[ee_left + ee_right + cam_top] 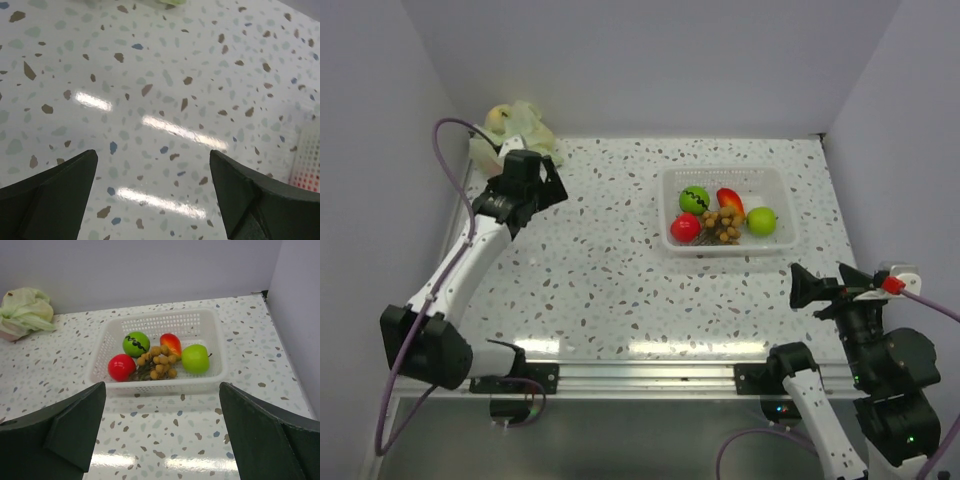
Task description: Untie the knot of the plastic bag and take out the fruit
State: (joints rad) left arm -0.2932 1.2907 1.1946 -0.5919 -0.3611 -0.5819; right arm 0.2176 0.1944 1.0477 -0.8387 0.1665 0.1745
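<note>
bag: pale green plastic bag [517, 128] lay crumpled well left of the basket [165, 322] and farther back, in the table's far left corner against the wall
knot: could not be told apart from the bunched plastic in any view
fruit: 1 yellowish fruit [498, 117] showed at the bag's left side; a pinkish one also showed through the plastic
left gripper: left gripper [153, 152] hovered left of the basket, just in front of the bag; jaws spread wide, nothing between them
basket: white mesh tub, standing right of the table's middle, held 5 pieces
ball: green ball [136, 344] with a dark zigzag, at the basket's back left
peach: red and yellow peach [171, 344], at the back middle, just right of the ball
red ball: red ball [121, 367], at the basket's front left
bunch: tan bunch [159, 362] of small round berries, in the basket's middle
apple: lime green apple [195, 359], at the basket's right
right gripper: right gripper [162, 385] sat nearer than the basket, off its right front corner, facing it; jaws spread wide, holding nothing
table: speckled white table [600, 280] under the basket
</note>
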